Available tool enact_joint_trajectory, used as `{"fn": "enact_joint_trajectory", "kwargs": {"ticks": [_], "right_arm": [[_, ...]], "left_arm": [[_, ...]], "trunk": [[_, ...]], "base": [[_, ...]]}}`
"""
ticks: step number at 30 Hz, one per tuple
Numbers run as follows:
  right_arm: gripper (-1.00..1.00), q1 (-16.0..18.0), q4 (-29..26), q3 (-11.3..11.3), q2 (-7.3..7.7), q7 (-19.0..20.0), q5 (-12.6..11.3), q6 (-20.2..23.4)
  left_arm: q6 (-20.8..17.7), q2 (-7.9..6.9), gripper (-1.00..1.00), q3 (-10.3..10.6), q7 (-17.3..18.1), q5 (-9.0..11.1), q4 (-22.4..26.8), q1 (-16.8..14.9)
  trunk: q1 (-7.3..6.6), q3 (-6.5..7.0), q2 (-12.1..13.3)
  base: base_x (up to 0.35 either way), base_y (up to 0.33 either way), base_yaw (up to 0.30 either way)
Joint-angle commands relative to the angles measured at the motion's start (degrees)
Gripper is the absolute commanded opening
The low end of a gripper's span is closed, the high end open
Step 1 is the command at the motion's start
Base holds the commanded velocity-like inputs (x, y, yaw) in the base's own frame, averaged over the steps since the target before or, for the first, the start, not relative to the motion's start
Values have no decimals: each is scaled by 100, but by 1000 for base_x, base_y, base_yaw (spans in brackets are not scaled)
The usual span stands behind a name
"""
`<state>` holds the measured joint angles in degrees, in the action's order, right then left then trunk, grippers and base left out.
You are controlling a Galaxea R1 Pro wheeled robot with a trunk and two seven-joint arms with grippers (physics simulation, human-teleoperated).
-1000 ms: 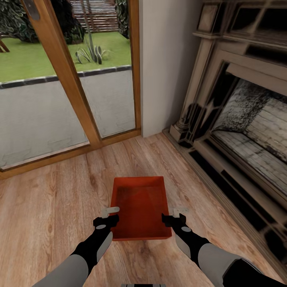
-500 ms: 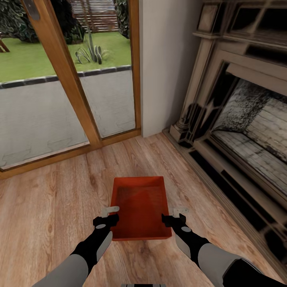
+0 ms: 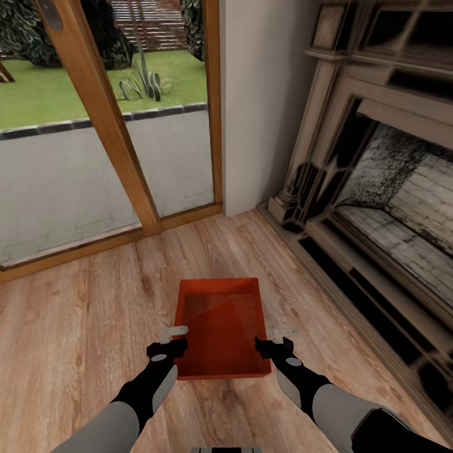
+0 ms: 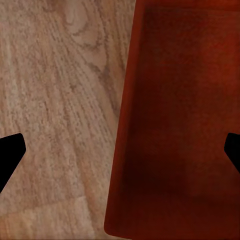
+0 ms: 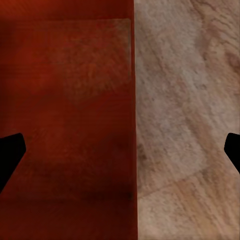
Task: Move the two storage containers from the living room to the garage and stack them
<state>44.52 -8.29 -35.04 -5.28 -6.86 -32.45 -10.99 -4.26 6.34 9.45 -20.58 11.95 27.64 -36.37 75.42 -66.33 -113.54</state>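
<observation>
Light wood-plank living-room floor (image 3: 82, 340): orange-red rectangular thin-walled bin (image 3: 220, 327) straddled at each long wall by left gripper (image 3: 171, 340) and right gripper (image 3: 274, 340), both spread wide. Risk: uneven closing could tilt it

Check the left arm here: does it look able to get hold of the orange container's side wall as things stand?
Probably yes. The left gripper sits open right over the storage container left wall, fingers straddling it, and nothing lies between them on the wood floor.
</observation>
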Motion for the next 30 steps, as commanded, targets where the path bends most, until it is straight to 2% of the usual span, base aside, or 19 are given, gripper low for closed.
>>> {"fn": "enact_joint_trajectory", "kwargs": {"ticks": [1, 3, 12, 24, 30], "right_arm": [[100, 4, 3, -51, 0, -26, -42, -17], [100, 4, 3, -53, 0, -26, -42, -17], [100, 4, 3, -55, -6, -26, -42, -17], [100, 4, 3, -60, -3, -26, -33, -35], [100, 4, 3, -63, -7, -26, -27, -35]], "left_arm": [[-26, -7, 100, 48, -50, 54, 10, -2], [-29, -8, 100, 45, -46, 54, 7, -2], [-30, -11, 100, 40, -48, 48, 7, -2], [-31, -83, 100, 43, -49, 49, 2, -2], [-29, -148, 100, 32, -39, 52, 5, -2]], "trunk": [[22, -22, -43], [66, -58, -123], [66, -58, -123], [66, -58, -123], [66, -58, -123]], "base": [[0, 0, 0], [0, 0, 0], [0, 0, 0], [2, 0, 0], [138, 0, 0]]}}
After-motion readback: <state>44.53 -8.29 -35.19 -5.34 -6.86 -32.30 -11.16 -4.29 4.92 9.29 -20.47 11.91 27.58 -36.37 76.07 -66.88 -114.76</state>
